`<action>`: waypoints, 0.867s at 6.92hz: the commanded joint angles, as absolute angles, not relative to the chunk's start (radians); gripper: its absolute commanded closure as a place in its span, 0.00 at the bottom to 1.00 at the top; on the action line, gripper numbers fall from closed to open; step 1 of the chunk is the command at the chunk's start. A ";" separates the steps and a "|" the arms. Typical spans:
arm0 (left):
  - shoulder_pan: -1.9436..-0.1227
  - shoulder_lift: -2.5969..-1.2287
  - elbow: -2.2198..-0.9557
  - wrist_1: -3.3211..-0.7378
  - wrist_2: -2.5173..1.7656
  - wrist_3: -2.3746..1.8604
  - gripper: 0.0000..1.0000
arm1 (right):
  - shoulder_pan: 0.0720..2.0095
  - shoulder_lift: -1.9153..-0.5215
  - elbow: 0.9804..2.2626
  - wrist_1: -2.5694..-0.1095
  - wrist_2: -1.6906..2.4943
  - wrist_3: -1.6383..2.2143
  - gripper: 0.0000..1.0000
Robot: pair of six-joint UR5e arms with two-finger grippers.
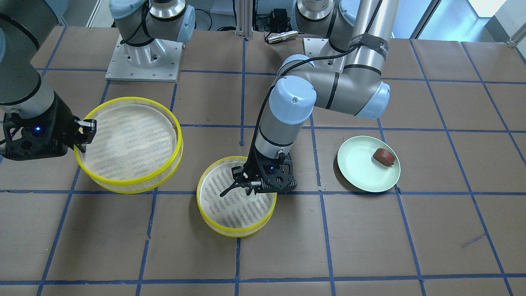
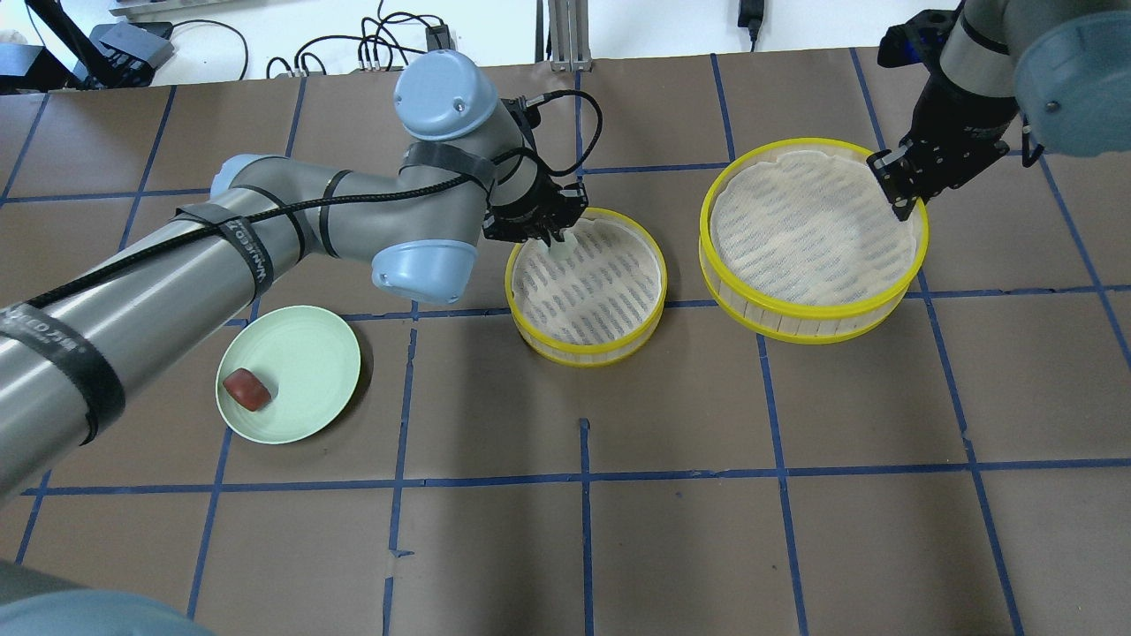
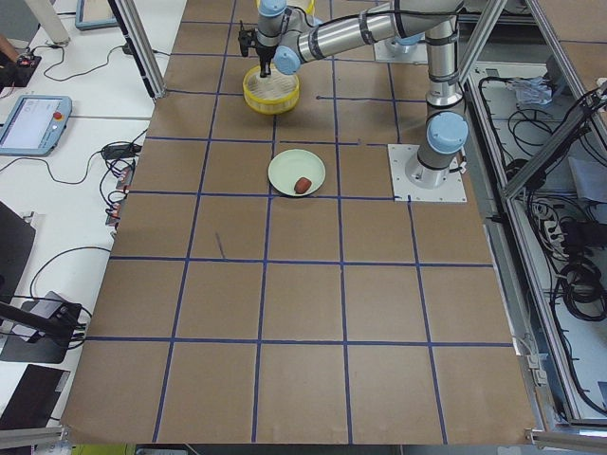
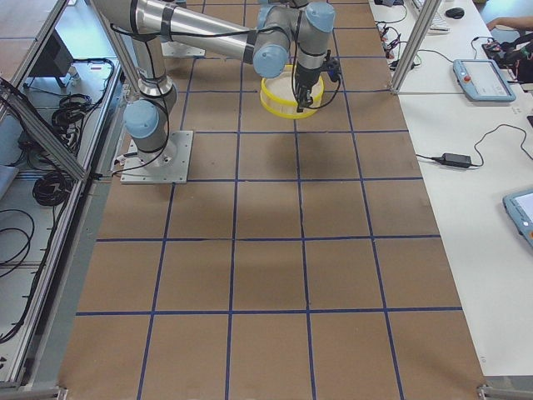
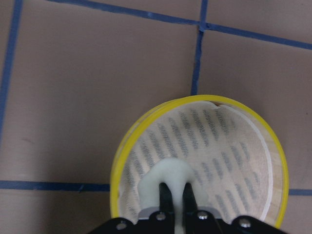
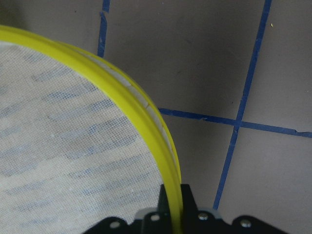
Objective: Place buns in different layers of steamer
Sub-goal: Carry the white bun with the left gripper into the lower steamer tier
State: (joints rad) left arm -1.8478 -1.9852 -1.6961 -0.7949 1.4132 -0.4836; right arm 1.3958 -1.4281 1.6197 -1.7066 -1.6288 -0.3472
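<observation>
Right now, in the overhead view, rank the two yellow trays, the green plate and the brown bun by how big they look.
1. Right tray; gripped by the right claw, possibly nearer the camera.
2. Middle tray.
3. Plate, close to the middle tray.
4. Bun.

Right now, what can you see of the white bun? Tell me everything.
The white bun is a small, smooth, pale lump. It looks soft, bulging around the two fingers of the left gripper, which is shut on it from above. It is over the mesh floor of the smaller yellow-rimmed tray, close to the wall rather than the centre. I cannot tell whether it rests on the mesh or hangs above it. Its underside is hidden.
</observation>
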 commanded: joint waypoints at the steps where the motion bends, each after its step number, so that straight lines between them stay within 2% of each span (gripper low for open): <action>1: -1.855 -1.977 -1.692 -0.781 1.469 -0.461 0.11 | 1.400 -1.428 1.620 -1.707 -1.628 -0.344 0.94; 3: -1.844 -1.956 -1.693 -0.799 1.573 -0.256 0.03 | 1.413 -1.433 1.609 -1.707 -1.623 -0.324 0.94; 4: -1.776 -1.938 -1.706 -0.861 1.660 -0.121 0.03 | 1.489 -1.427 1.603 -1.716 -1.620 -0.207 0.94; 6: -1.566 -1.803 -1.788 -0.983 1.680 0.210 0.00 | 1.662 -1.331 1.551 -1.795 -1.623 0.054 0.94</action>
State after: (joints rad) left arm -1.6856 -1.8834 -1.7364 -0.9110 1.6618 0.0241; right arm 1.5676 -1.3921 1.5829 -1.7581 -1.6217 -0.0879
